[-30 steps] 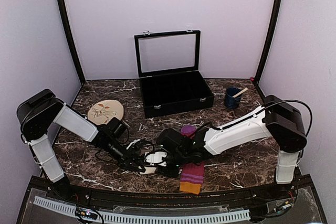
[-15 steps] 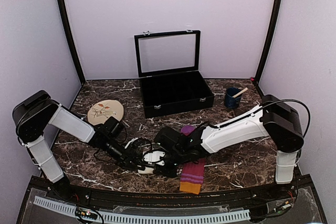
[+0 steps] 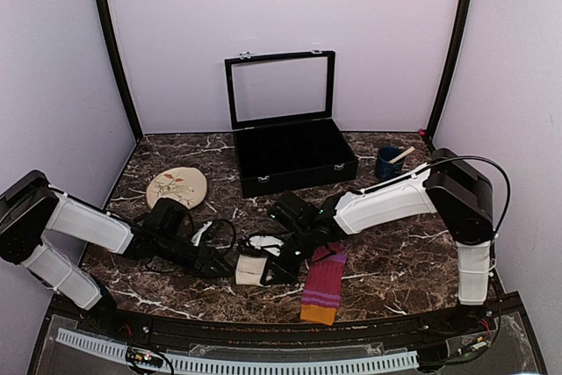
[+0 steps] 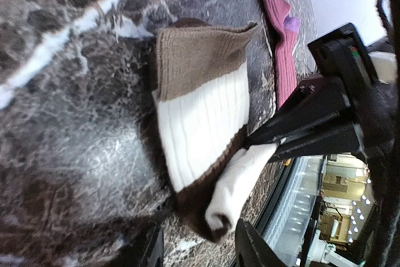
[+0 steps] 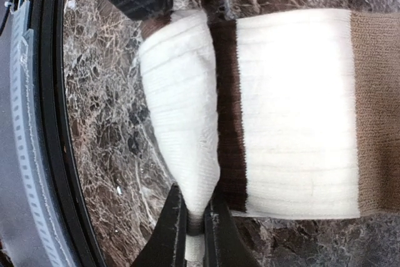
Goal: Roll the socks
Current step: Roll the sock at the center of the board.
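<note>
Right gripper [image 5: 195,220] pinches the rolled edge (white fold) of the cream sock [image 5: 294,110]; left gripper [image 4: 199,249], spread, flanks its end.

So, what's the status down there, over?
Left jaws open by the cream sock. Right jaws pinching its rolled end. Striped sock flat alongside, unrolled.
</note>
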You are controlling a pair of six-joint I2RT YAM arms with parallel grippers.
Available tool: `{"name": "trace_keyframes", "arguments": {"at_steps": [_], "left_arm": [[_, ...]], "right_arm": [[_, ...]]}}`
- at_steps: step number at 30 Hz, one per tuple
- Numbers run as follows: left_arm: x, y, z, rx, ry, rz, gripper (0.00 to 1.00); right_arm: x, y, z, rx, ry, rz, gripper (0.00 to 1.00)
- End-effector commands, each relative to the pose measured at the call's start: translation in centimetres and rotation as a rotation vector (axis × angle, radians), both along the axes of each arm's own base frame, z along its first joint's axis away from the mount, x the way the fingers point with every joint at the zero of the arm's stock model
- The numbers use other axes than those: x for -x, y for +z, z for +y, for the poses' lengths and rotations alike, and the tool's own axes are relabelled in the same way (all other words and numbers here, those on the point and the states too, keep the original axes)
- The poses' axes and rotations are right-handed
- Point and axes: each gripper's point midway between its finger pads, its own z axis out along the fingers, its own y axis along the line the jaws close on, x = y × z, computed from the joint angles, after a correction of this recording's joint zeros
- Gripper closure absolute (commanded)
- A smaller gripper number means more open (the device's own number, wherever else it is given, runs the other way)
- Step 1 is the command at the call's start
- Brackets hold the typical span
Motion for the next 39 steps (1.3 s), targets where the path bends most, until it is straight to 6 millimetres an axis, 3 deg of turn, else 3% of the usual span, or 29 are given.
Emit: {"name": "trace_keyframes", "arguments": {"at_steps": [1,9,19,24,39], "left_arm": [[-2.3,1.7,0.5,0.027,0.1,-0.163,0.58],[-3.1,3.3,0.4,0.044,0.096,-0.305,0.56],[-1.3,3.0,-2.5,-0.011,-0.105,-0.434,0.56],[-0.7,2.6,-3.8,-0.066,-0.186,-0.488,0.56],[-0.1,1.1,-3.9,-0.168,-0.307,-0.534,0.56]], "right_arm": [[0.5,-0.3,-0.5,0.033,-0.057,0.202,1.0],[0.7,0.4,-0.3,0.051,-0.068,0.399,1.0],[-0.1,1.3,-0.5,0.049,-0.113,0.595,1.0],[-0.3,1.2,-0.5,0.071,-0.121,0.633,1.0],[-0.4,0.8,-0.8,0.101,-0.114,0.648,1.0]]}}
